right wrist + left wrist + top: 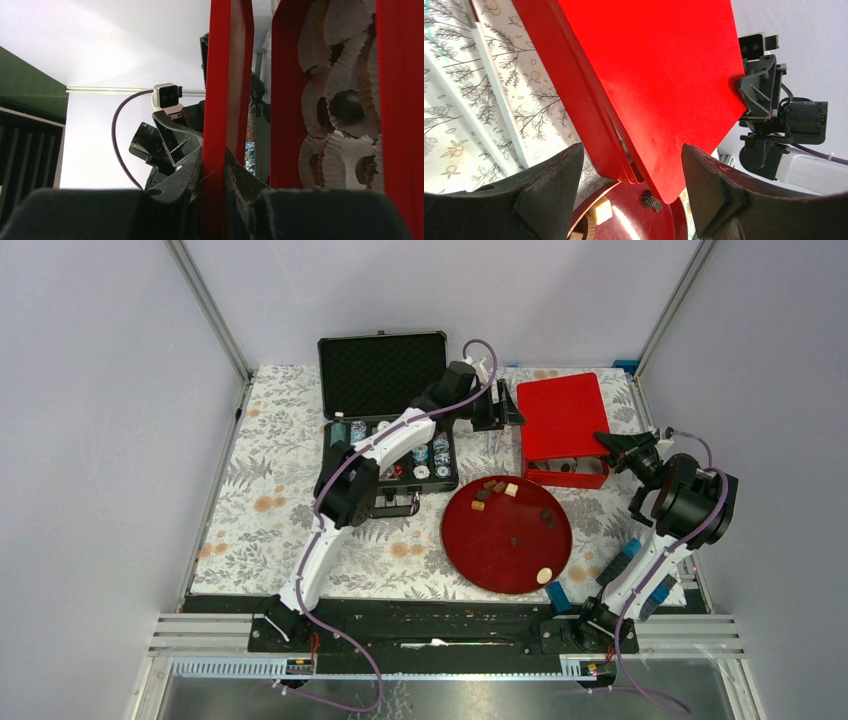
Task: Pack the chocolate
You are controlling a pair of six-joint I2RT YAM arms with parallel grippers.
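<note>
Pinching the red lid (226, 75) tight in our right gripper (215, 175), we see the red box's (570, 478) paper cups (325, 125), one holding a dark piece (345, 107); our left gripper (631, 172) gapes empty, chocolate (497, 488) on the plate (520, 565) just beyond its fingers

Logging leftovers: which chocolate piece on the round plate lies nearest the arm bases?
The pale round piece at the plate's near rim, alone; the others lie mid-plate or farther back.

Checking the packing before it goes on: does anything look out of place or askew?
The red lid sits tilted above its box, not seated, pinched at one edge by the right gripper. Chocolate pieces lie loose on the round plate, unpacked.
</note>
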